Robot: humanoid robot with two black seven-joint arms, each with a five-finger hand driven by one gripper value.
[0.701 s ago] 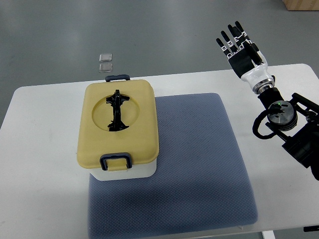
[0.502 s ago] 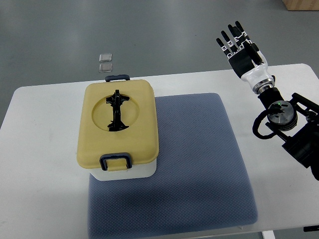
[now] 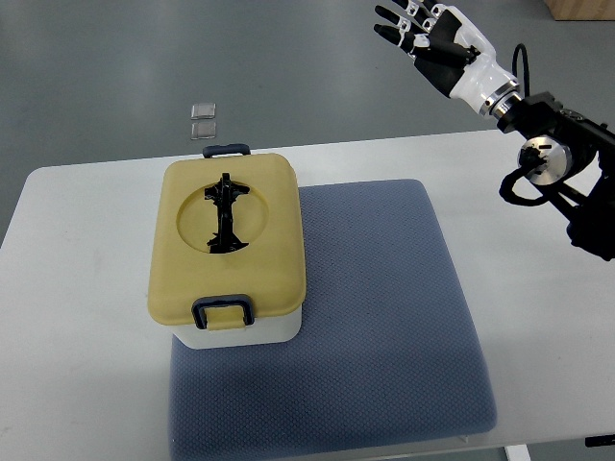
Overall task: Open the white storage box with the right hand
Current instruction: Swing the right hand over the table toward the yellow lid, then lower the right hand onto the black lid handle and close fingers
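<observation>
Bright, even overhead light; the white table (image 3: 86,288) shows no glare. A soft shadow falls near the storage box (image 3: 231,250) on the mat (image 3: 384,317). Focus stays sharp throughout

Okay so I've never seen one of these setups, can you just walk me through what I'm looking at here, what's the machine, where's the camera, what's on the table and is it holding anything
This is one camera looking steeply down from the robot's own side of a white table. The machine is a humanoid robot; only its right arm shows, coming in from the picture's right edge. It ends in a black and white right hand with fingers spread. The hand is raised at the top of the picture, past the table's far edge, and holds nothing.

On the table lies a blue-grey mat. At the mat's left stands a white box with a yellow lid, closed. The lid has a black handle folded into a round recess, and a dark latch at the near end, with another at the far end.

Beyond the table, two small clear squares lie on the grey floor. The left arm is not in view.
</observation>
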